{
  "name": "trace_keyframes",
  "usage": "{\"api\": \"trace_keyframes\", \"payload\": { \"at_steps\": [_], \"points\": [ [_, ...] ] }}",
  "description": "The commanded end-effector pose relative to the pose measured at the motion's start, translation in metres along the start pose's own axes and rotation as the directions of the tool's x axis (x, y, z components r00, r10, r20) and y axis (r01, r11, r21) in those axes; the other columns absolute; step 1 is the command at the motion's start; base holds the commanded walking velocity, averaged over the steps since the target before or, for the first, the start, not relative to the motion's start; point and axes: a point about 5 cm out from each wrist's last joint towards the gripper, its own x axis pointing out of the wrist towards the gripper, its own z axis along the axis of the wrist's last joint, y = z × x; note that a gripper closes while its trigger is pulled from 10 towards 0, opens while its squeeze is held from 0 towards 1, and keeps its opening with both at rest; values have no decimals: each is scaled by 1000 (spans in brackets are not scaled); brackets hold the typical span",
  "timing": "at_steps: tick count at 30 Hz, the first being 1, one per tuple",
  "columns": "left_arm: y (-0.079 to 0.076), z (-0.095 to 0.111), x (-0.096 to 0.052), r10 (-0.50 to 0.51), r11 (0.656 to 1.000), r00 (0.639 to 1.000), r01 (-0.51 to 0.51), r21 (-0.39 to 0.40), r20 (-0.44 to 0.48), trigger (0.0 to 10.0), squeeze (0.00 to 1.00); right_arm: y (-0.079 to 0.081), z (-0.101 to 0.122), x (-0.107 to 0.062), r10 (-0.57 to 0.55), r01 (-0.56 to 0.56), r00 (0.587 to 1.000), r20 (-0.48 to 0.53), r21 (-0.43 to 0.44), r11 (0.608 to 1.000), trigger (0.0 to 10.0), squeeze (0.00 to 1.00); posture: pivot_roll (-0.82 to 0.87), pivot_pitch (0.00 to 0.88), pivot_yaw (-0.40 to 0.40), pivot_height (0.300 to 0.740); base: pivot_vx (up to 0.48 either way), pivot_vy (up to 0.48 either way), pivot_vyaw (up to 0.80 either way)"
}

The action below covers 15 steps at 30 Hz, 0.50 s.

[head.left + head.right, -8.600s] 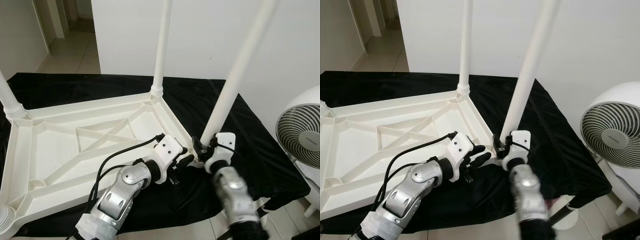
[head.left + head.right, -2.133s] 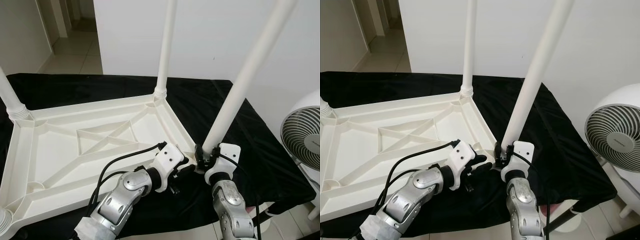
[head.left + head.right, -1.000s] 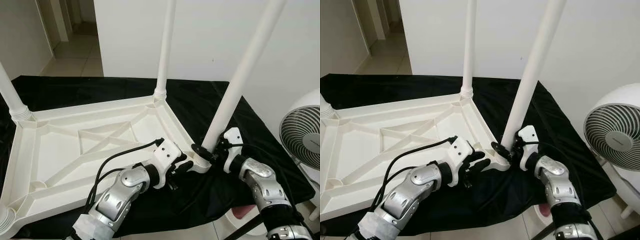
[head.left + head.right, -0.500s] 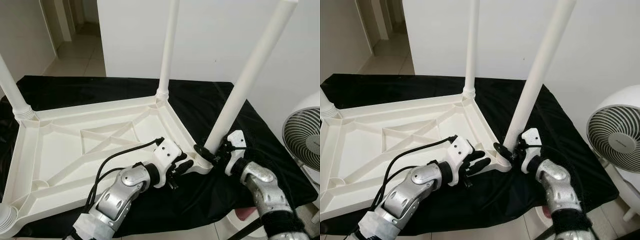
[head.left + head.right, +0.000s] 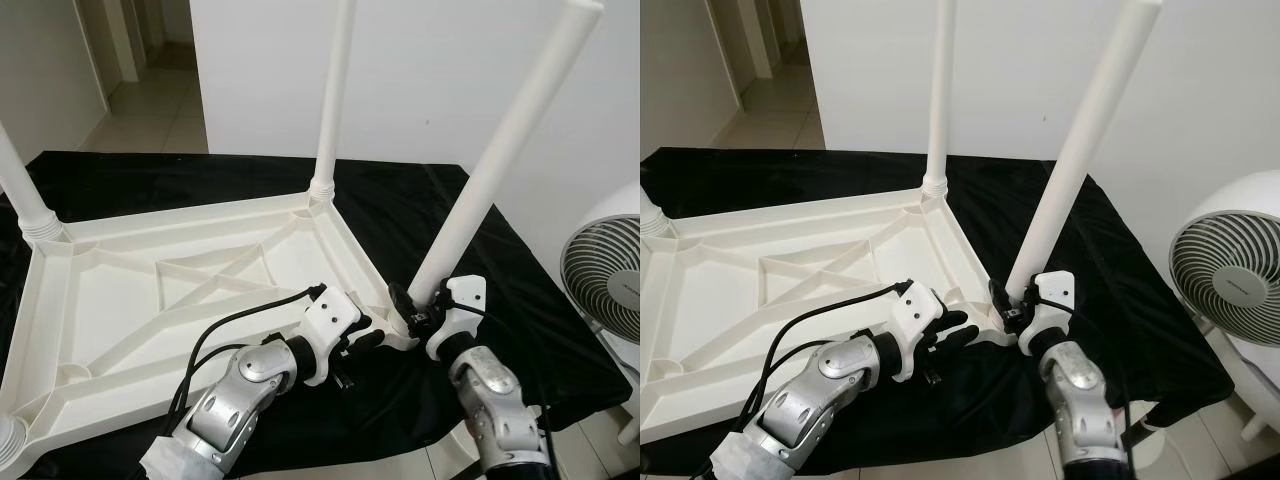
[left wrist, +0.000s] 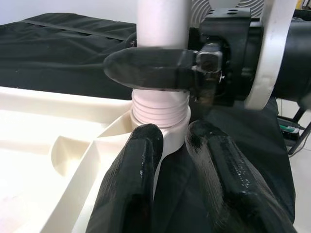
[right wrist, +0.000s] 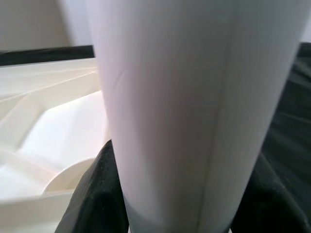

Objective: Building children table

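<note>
The white plastic table top (image 5: 120, 300) lies upside down on a black cloth. White legs stand up from its corners: a far one (image 5: 330, 100), one on the left (image 5: 20, 190), and a near right leg (image 5: 500, 160) that leans to the right. My right gripper (image 5: 408, 318) is shut on the base of that leaning leg, just above its threaded collar (image 6: 160, 109). One of its fingers (image 6: 146, 68) wraps across the leg. My left gripper (image 5: 366, 337) sits at the same corner, its fingers (image 6: 131, 184) open beside the table's corner rim (image 6: 167, 141).
A white fan (image 5: 605, 280) stands on the floor at the right. The black cloth (image 5: 520, 300) ends close behind my right arm. A white wall rises behind the table, and a doorway (image 5: 140, 60) opens at the far left.
My right forearm has swung in from the right to point straight at the leg, still gripping its base. The left gripper has stayed at the corner.
</note>
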Motion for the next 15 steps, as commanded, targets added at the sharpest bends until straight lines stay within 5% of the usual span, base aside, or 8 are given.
{"api": "trace_keyframes", "payload": {
  "at_steps": [1, 11, 12, 14, 15],
  "points": [
    [-7, 0, 1, -77, 997, 997, 77, -6, -2, 10000, 0, -8, -15, -6, -115, 117, 990, -86, 15, 993, 10000, 0, -2, 7, -52, 740, 0, 0, 0],
    [-6, 2, 0, -77, 997, 997, 77, -10, 7, 10000, 0, 1, -11, -14, -264, 268, 962, -74, 43, 963, 10000, 0, 1, 5, -48, 740, 0, 0, 0],
    [-6, 3, 0, -79, 997, 997, 79, -11, 8, 10000, 0, 0, -9, -14, -262, 266, 963, -70, 49, 963, 10000, 392, -4, 7, -42, 740, 0, 0, 0],
    [-6, 3, 0, -80, 997, 997, 80, -12, 8, 10000, 0, 0, -8, -14, -254, 258, 965, -66, 52, 965, 10000, 392, -4, 7, -42, 740, 0, 0, 0],
    [-6, 3, 0, -81, 997, 997, 81, -12, 9, 10000, 0, 1, -7, -13, -218, 222, 974, -54, 64, 973, 10000, 1000, -4, 7, -42, 740, 0, 0, 0]
  ]
}}
